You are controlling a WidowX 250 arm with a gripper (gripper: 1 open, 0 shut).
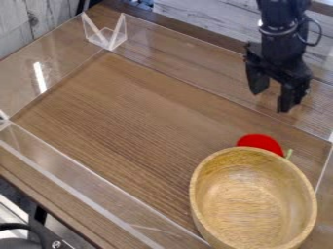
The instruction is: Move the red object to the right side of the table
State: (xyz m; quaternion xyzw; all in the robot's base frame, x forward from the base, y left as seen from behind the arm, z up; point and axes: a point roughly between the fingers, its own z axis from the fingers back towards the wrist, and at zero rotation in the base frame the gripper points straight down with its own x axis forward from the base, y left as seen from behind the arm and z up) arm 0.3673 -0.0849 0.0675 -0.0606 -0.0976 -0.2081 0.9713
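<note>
Presently the gripper [278,95] hangs above the far right part of the table [130,107], pointing steeply downward, its two dark fingers [256,80] spread apart with nothing between them; it is released and holds no item. It is clear of the tabletop and well apart from the task item. The red object [262,144] lies nearer the camera on the right side of the table, touching or just behind the far rim of the wooden bowl [254,202], which hides its lower part; a small green leaf shows at its right edge. The bowl sits upright at the near right corner. Clear acrylic walls [58,170] border the wood-grain surface.
</note>
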